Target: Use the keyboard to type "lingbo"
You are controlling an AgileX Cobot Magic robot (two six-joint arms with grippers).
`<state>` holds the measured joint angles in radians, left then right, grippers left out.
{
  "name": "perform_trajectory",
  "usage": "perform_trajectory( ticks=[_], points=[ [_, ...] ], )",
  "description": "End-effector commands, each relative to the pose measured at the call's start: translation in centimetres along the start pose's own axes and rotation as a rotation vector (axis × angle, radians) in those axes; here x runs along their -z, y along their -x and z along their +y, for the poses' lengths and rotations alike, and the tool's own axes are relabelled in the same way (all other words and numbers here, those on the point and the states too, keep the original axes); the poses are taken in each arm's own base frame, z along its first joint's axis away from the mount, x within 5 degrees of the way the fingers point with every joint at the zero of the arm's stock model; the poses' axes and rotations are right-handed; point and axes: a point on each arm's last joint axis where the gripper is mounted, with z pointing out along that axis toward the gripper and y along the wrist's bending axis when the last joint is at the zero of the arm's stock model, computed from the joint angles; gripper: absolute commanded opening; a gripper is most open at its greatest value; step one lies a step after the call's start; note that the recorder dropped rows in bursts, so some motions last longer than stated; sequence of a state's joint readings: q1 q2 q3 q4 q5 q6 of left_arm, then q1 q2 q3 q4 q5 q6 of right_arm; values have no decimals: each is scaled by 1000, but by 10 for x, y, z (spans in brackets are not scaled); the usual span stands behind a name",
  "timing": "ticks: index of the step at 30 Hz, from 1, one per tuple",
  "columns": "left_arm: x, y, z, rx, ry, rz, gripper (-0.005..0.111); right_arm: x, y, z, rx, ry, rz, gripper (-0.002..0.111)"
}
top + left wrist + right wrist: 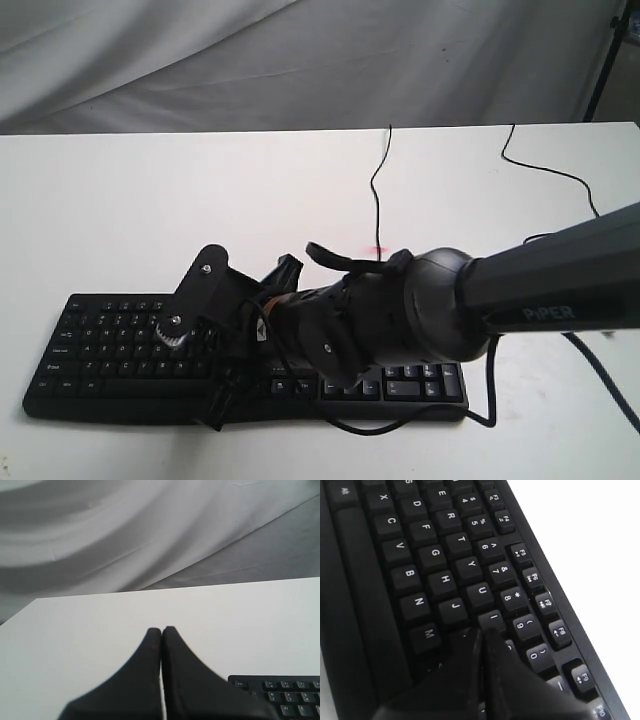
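Note:
The black keyboard [100, 350] lies along the near edge of the white table [150, 200]. My right arm [450, 300] reaches across from the right and covers the keyboard's middle. In the right wrist view my right gripper [482, 631] is shut and empty. Its tips are down on the keys just below the I key [492, 619], between M [426, 636] and 9 [525, 626], and the key under them is hidden. My left gripper [161, 629] is shut and empty above bare table, with the keyboard's Esc corner [280, 695] off to one side.
Two thin black cables [378, 190] [550, 170] run over the table behind the keyboard. A small red mark [376, 250] sits by the first. Grey cloth [300, 60] hangs behind the table's far edge.

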<state>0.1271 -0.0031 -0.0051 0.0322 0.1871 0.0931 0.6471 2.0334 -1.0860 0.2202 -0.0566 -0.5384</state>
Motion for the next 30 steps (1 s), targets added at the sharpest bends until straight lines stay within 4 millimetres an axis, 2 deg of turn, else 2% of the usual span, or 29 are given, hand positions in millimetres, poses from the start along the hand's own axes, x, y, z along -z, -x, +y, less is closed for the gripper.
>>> perform_trajectory(
  ticks=[1,30],
  points=[
    [-1,-1,0,3,-4,3,1,1,-1,1,28,-1,-3,0],
    [-1,-1,0,3,-4,3,1,1,-4,-2,81,5,20,0]
  ],
)
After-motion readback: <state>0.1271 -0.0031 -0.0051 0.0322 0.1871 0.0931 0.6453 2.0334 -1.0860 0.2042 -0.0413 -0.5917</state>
